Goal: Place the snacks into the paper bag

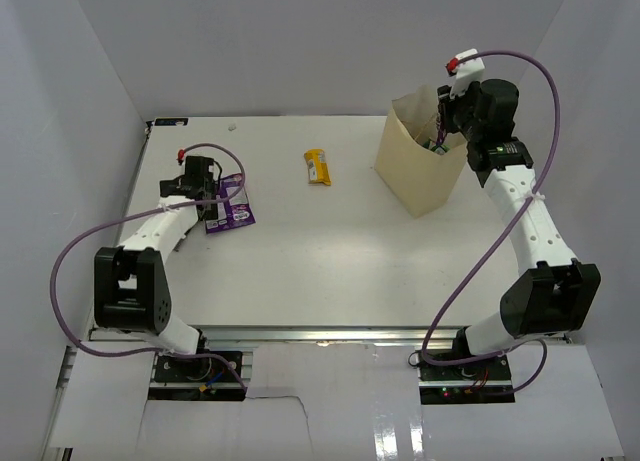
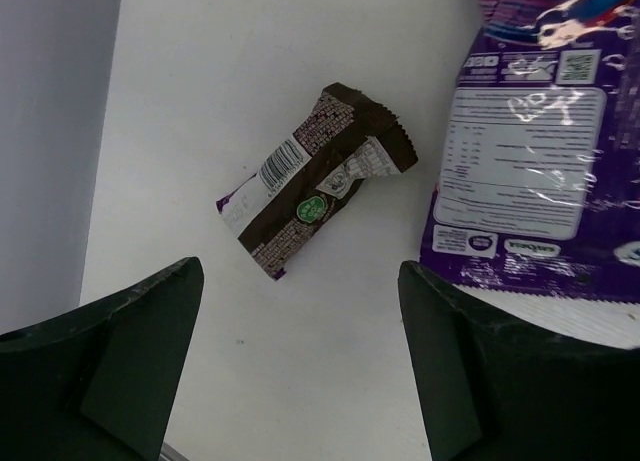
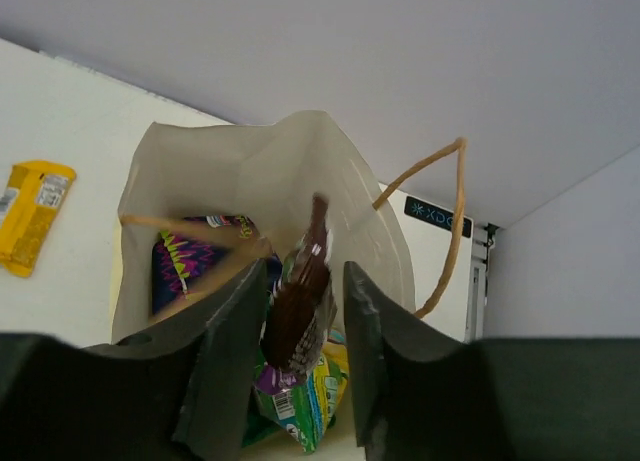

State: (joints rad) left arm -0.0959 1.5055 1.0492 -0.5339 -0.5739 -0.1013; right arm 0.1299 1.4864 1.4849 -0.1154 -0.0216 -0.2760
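Note:
The tan paper bag (image 1: 415,171) stands open at the back right. My right gripper (image 1: 441,133) hangs over its mouth. In the right wrist view the right gripper (image 3: 300,276) is open, with a brown-purple packet (image 3: 298,311) loose and blurred between the fingers, above a green-yellow pack (image 3: 312,406) and a dark blue-purple chip bag (image 3: 183,263) inside the paper bag (image 3: 330,171). My left gripper (image 1: 205,193) is open and empty, low over the table at the left. It (image 2: 298,281) is just short of a small brown-purple packet (image 2: 315,176), with a purple candy pack (image 2: 535,161) to the right.
A yellow-orange bar (image 1: 318,167) lies at the back middle of the table; it also shows in the right wrist view (image 3: 32,213). The purple candy packs (image 1: 232,206) lie by the left gripper. White walls enclose the table on three sides.

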